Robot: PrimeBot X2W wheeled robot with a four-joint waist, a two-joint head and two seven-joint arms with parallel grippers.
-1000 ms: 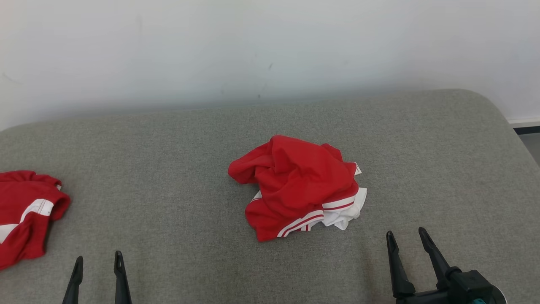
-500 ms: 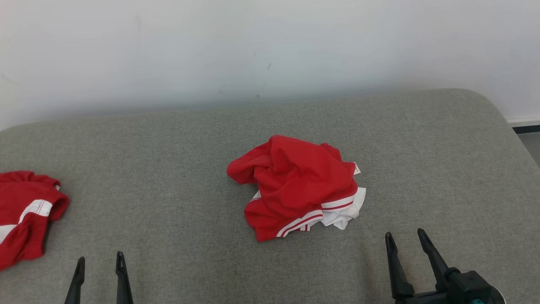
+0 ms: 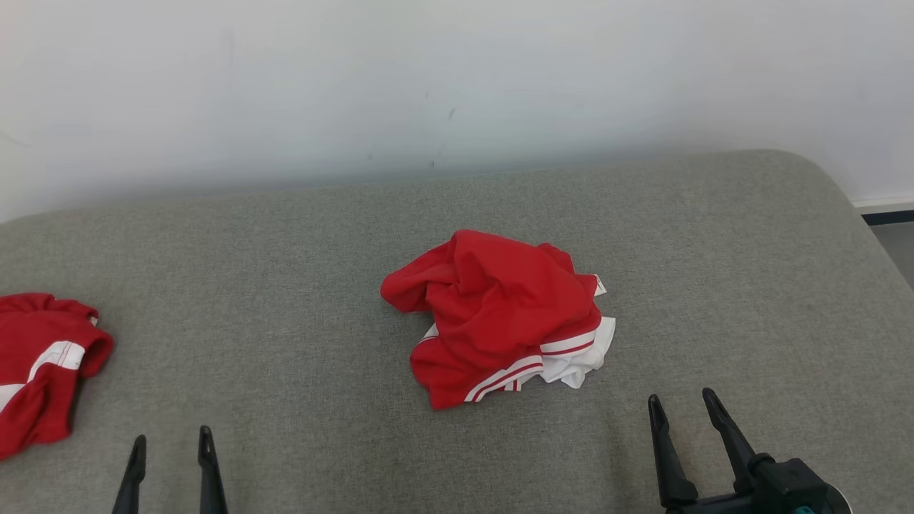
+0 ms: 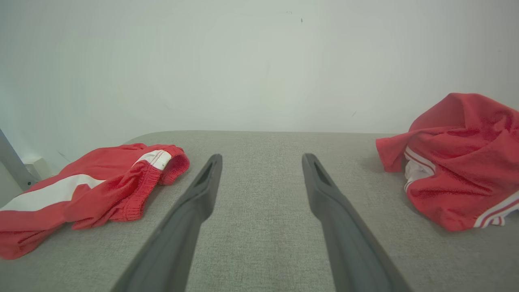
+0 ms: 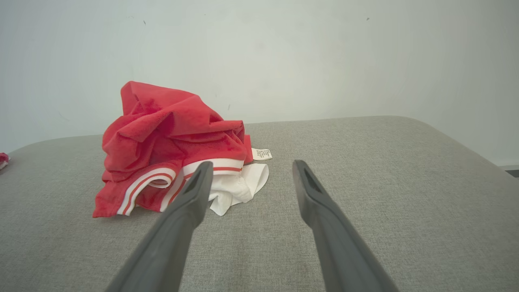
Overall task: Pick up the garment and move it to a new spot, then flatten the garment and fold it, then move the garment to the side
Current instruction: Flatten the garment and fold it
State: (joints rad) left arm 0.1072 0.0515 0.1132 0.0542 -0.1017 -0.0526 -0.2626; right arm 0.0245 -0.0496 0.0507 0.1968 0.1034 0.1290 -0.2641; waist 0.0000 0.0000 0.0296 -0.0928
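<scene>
A second red garment (image 3: 43, 364) with a white stripe lies rumpled to the left of the left gripper (image 3: 172, 435), on the grey fabric surface (image 3: 285, 285). Ahead of that gripper, past the surface's far edge, a white wall (image 3: 457, 71) with faint dark specks.

I'm seeing the garment (image 3: 500, 314) showing bright red with white bands and thin red stripes; the second garment (image 3: 36, 371) is showing red with a white stripe, and the worktop (image 3: 285, 285) is showing heathered grey.
</scene>
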